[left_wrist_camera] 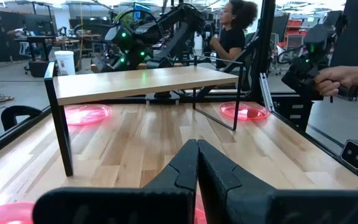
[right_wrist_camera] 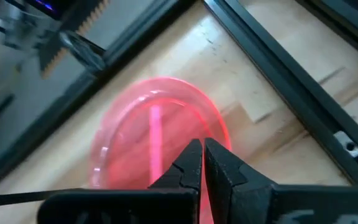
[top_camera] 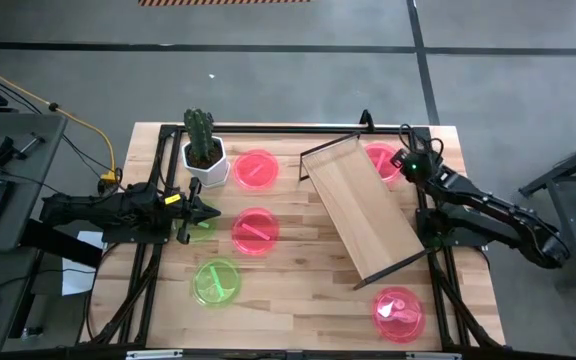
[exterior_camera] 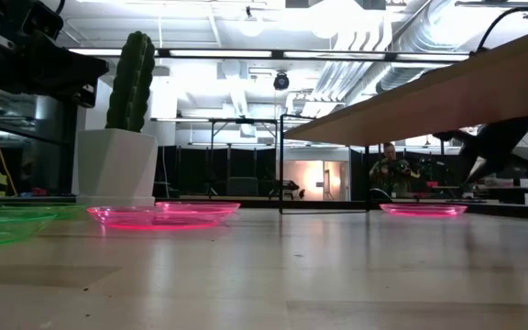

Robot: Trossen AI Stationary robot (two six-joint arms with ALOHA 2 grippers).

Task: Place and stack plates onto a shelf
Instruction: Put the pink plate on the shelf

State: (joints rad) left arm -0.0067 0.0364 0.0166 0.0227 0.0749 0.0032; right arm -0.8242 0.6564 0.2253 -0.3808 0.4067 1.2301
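From above, the shelf (top_camera: 361, 207) lies askew across the bench (top_camera: 298, 300), with no plate on it. The right gripper (top_camera: 400, 165) hangs over a pink plate (top_camera: 381, 158) at the shelf's 1 o'clock corner; the left gripper (top_camera: 212, 214) sits at the bench's 9 o'clock, near a middle pink plate (top_camera: 254, 231). A green plate (top_camera: 215, 281) lies toward 7 o'clock.

At bench height, the shelf's board (exterior_camera: 429, 96) stands clear above the flat plates (exterior_camera: 154, 216).

The left wrist view shows closed fingers (left_wrist_camera: 185, 171) facing the shelf (left_wrist_camera: 135, 83).

The right wrist view shows fingers (right_wrist_camera: 194, 165) pressed together above the pink plate (right_wrist_camera: 142, 137). Shut like this, they would likely skid off the thin rim or shove the plate under the shelf.
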